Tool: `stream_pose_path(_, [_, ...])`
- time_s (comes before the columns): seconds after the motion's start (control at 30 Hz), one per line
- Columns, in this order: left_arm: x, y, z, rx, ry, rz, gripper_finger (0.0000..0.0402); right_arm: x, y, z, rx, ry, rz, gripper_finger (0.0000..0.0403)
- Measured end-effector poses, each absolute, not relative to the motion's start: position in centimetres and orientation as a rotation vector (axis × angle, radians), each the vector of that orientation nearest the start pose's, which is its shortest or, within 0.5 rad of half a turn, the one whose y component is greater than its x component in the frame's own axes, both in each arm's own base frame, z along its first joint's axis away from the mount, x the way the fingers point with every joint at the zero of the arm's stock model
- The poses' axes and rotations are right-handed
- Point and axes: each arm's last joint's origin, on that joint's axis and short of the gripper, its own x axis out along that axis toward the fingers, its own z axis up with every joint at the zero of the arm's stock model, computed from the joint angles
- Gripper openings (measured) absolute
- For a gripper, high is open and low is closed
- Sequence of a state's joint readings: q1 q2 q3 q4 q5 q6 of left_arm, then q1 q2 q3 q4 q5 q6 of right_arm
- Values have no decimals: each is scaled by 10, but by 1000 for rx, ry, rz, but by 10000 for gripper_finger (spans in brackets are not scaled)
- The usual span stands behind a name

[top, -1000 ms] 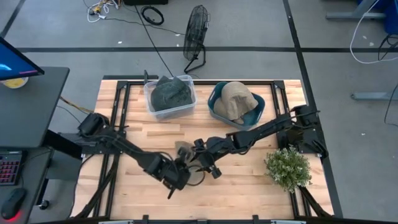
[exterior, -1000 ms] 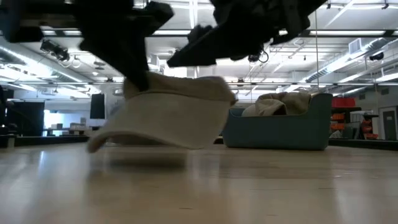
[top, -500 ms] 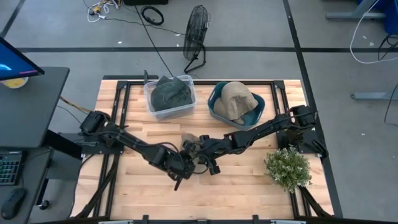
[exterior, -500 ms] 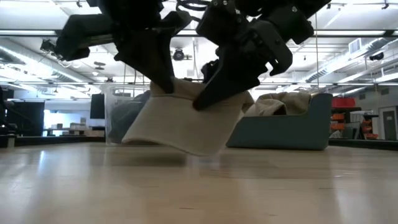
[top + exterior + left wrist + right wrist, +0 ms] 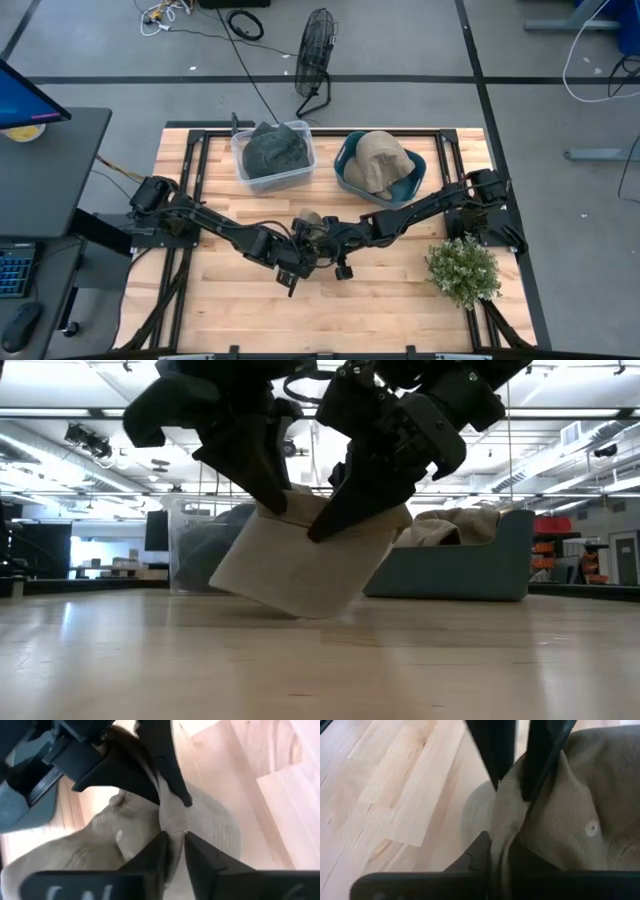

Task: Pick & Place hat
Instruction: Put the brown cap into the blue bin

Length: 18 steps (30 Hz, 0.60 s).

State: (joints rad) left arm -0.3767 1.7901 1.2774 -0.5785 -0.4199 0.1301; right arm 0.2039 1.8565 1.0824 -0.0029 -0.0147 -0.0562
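We see the left gripper (image 5: 297,262) near the middle of the table (image 5: 400,300), its 2 dark fingers (image 5: 155,855) pinched together on a fold of the tan hat (image 5: 308,225). In the left wrist view the fabric is squeezed between those fingers, with the hat's crown button and seams showing just beside them. The right gripper (image 5: 325,243) meets it from the other side and is likewise clamped on the same hat, its fingers (image 5: 480,850) closed on a ridge of the cloth. In the low view the hat (image 5: 300,565) hangs tilted between both grippers, 1 corner close to the wooden surface; we cannot tell whether it touches. Both arms stretch inward from opposite edges of the table, the left arm from the left side, the right arm from the right. Farther back stand 2 containers: a clear bin (image 5: 273,156) holding a dark hat, and beside it a teal bin (image 5: 412,183) holding another tan hat. A small green plant (image 5: 463,271) sits near the right edge, and a floor fan (image 5: 316,55) stands beyond the table.
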Motion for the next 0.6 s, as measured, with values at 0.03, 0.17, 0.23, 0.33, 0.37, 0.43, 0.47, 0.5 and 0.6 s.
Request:
stream_pose_path(0.03, [343, -122, 210, 527, 1013, -19, 85, 372, 77, 161, -111, 772, 221, 34])
stream_pose_path(0.17, [343, -122, 210, 512, 1012, -6, 139, 372, 77, 160, -49, 793, 193, 25])
stream_pose_path(0.23, [342, -126, 212, 526, 1004, -2, 164, 371, 77, 161, -23, 796, 182, 16])
stream_pose_path(0.33, [341, -138, 222, 570, 967, 35, 193, 368, 76, 166, -24, 805, 178, 11])
stream_pose_path(0.37, [339, -142, 226, 595, 966, 51, 200, 365, 75, 169, -37, 810, 165, 11])
stream_pose_path(0.43, [335, -149, 235, 626, 966, 87, 210, 360, 73, 181, -66, 808, 108, 17])
stream_pose_path(0.47, [333, -152, 240, 632, 969, 104, 212, 357, 71, 190, -87, 812, 66, 19])
stream_pose_path(0.5, [331, -155, 246, 623, 970, 126, 213, 354, 68, 200, -116, 812, 15, 22])
stream_pose_path(0.6, [327, -157, 259, 555, 989, 190, 213, 338, 58, 229, -236, 850, -188, 22])
